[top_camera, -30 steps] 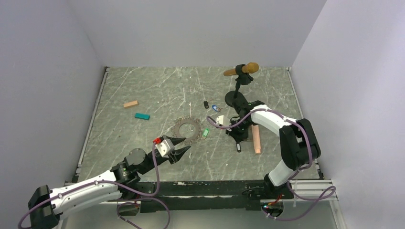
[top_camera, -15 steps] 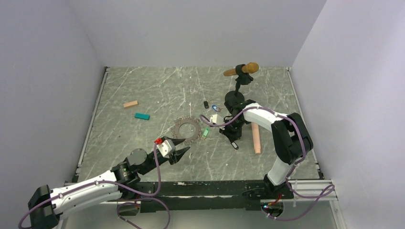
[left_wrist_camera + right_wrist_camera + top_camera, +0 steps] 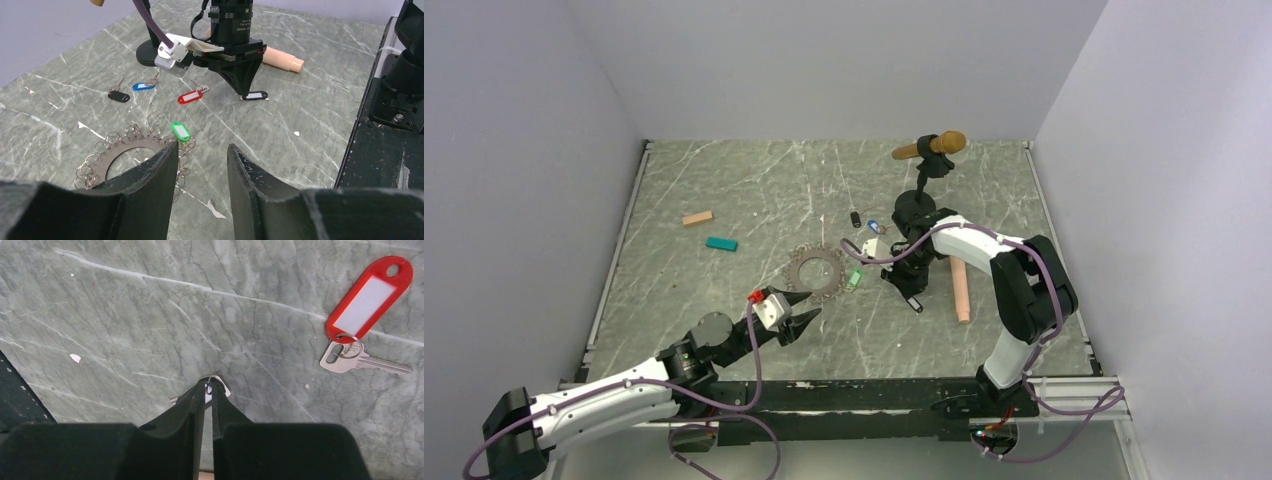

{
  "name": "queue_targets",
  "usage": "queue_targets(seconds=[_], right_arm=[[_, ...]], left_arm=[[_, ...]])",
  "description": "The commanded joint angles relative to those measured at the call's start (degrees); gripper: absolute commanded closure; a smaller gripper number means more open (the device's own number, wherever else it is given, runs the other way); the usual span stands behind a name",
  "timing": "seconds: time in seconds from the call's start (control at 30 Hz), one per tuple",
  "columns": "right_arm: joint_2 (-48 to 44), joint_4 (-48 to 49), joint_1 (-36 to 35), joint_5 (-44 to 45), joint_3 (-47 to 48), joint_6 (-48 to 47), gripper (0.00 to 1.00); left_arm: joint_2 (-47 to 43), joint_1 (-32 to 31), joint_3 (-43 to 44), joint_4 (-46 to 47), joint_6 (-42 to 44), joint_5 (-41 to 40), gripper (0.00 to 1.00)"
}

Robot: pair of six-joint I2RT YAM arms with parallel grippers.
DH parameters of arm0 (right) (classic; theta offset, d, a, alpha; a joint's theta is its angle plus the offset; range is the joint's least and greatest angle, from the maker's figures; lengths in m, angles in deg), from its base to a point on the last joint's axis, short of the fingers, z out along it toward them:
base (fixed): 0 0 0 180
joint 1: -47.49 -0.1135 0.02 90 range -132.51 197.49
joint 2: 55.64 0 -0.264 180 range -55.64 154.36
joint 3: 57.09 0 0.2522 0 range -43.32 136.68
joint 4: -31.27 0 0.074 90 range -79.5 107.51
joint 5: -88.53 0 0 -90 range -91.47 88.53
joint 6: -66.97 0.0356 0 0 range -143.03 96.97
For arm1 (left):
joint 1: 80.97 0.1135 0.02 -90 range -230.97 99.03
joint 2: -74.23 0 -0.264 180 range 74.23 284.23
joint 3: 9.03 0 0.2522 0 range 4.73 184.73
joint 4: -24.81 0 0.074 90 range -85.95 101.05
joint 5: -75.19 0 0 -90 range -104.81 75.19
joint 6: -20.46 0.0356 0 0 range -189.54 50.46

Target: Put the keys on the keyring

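Hovers the left gripper (image 3: 202, 147), jaws open and empty, keyring (image 3: 100, 167) just ahead of them; sets the right gripper (image 3: 209, 386), jaws almost shut, on the black-tagged key (image 3: 254, 95) at their tips, hold impossible to tell; risks flicking it across the worktop (image 3: 100, 315) through a thin pinch.

Desk (image 3: 310, 115): grey-green stone-look top, smooth, low sheen, white veins + a few small chips. Keyring (image 3: 102, 162): dull brownish metal plate, thin wire loops round rim. Keys (image 3: 345, 360): bright silvery metal; tags (image 3: 367, 292) glossy coloured plastic w/ white paper inserts. Left hand (image 3: 202, 147): black matt plastic, grainy, scuffed. Rod (image 3: 282, 59): pale, smooth, matt.
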Motion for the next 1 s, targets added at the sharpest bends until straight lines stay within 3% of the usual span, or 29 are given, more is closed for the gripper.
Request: queue_targets(seconds=[0.0,0.4,0.6,0.83,0.97], right_arm=[[-0.89,0.84,-0.26,-1.65,2.2,1.28,0.84],[-3.95,0.68,3.25,-7.52,4.09,3.44,0.63],[-6.34,-0.02,6.1,-12.63,3.84,2.75,0.62],[-12.57,-0.01,10.53,-24.6,-0.97,-5.25,0.62],[-18.74,4.88,12.3,-27.87,-7.76,-13.02,0.55]], left_arm=[[-0.76,0.18,-0.21,2.36,-1.07,-0.5,0.55],[-1.5,0.18,-0.34,2.27,-1.6,-0.77,0.54],[-1.65,0.15,-0.58,2.62,-2.07,-1.08,0.53],[-1.82,0.18,-1.03,2.27,-2.77,-1.37,0.51],[-2.33,0.18,-1.39,2.18,-2.89,-1.87,0.49]])
